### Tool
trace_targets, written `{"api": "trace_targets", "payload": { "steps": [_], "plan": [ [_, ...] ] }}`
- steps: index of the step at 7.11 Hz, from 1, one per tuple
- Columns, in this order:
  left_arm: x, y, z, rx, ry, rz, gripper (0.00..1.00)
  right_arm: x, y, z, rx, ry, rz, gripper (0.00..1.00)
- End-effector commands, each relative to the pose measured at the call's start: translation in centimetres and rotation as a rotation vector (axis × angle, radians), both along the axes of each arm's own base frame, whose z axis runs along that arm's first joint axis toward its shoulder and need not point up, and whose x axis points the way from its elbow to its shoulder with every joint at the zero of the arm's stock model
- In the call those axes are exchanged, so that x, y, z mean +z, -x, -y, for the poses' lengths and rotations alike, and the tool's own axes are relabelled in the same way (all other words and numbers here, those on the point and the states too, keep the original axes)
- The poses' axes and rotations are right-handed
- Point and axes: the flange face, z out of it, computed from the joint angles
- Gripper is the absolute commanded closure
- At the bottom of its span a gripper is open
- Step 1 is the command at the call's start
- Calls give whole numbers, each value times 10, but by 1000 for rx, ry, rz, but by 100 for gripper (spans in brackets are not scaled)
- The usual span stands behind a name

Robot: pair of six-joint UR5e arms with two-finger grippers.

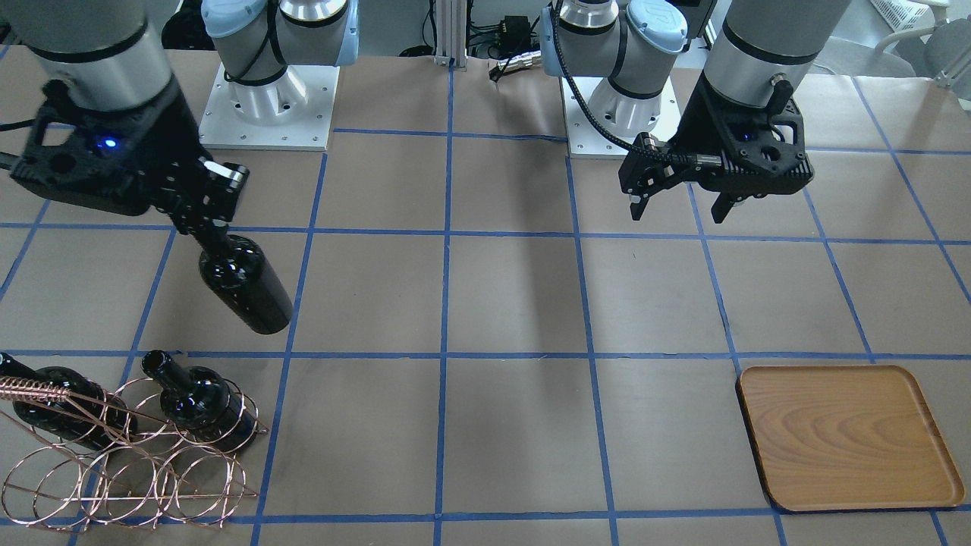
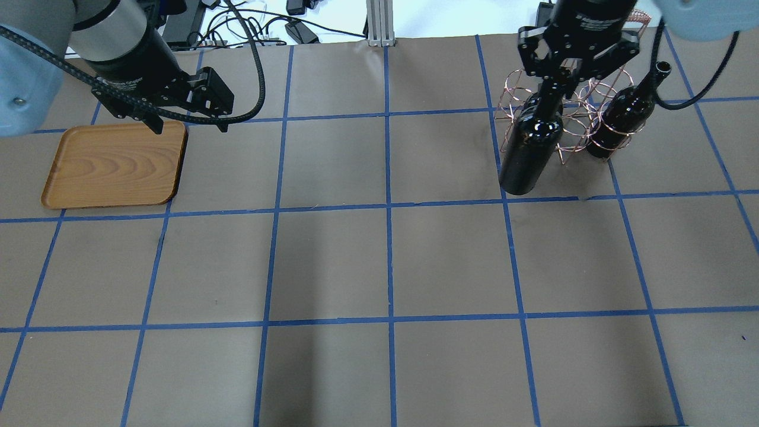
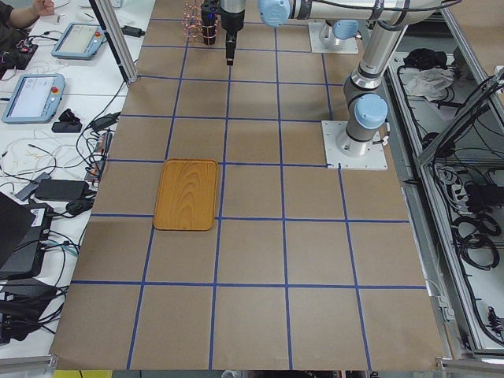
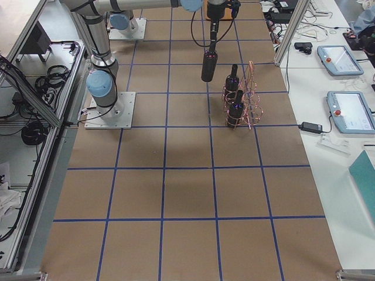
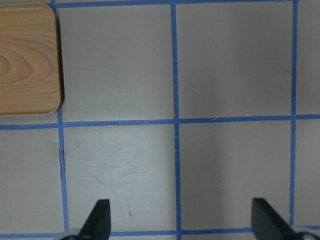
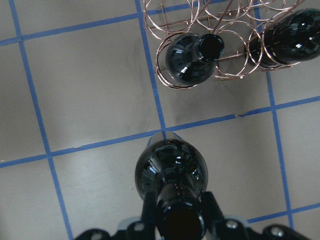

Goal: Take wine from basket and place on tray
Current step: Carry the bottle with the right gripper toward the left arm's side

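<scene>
My right gripper (image 1: pixel 208 226) is shut on the neck of a black wine bottle (image 1: pixel 244 284) and holds it upright in the air, clear of the table, beside the basket. It also shows in the overhead view (image 2: pixel 529 148) and from above in the right wrist view (image 6: pixel 172 175). The copper wire basket (image 1: pixel 129 470) holds two more black bottles (image 1: pixel 201 402) (image 1: pixel 53 398). The wooden tray (image 1: pixel 850 440) lies bare at the table's other end. My left gripper (image 1: pixel 677 211) is open and empty, hovering by the tray's (image 2: pixel 112 166) inner edge.
Brown paper with a blue tape grid covers the table. Both arm bases (image 1: pixel 265 106) stand at the robot's edge. Cables (image 2: pixel 261 29) lie beyond the far edge. The table between basket (image 2: pixel 572 127) and tray holds nothing.
</scene>
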Motion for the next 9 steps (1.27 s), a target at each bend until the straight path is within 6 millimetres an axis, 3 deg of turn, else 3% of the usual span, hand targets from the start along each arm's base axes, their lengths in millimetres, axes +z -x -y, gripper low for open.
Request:
{"api": "trace_targets", "payload": {
  "steps": [1,3,5,6,7,9],
  "plan": [
    [1,-29,6,55,1,3,0,-25,-109,-23,-103,15,9,100],
    [-2,-63,13,100,-4,-1,0,-38,-161,-34,-196,47,40,100],
    [-1,-73,17,48,20,13,0,-65,-235,-61,-277,39,50,100],
    [0,-78,17,56,23,16,0,-69,-262,-67,-322,37,72,100],
    [0,-80,17,55,23,15,0,-70,-286,-73,-336,40,81,100],
    [-3,-81,18,28,17,18,0,-81,-316,-62,-386,49,100,100]
  ]
}}
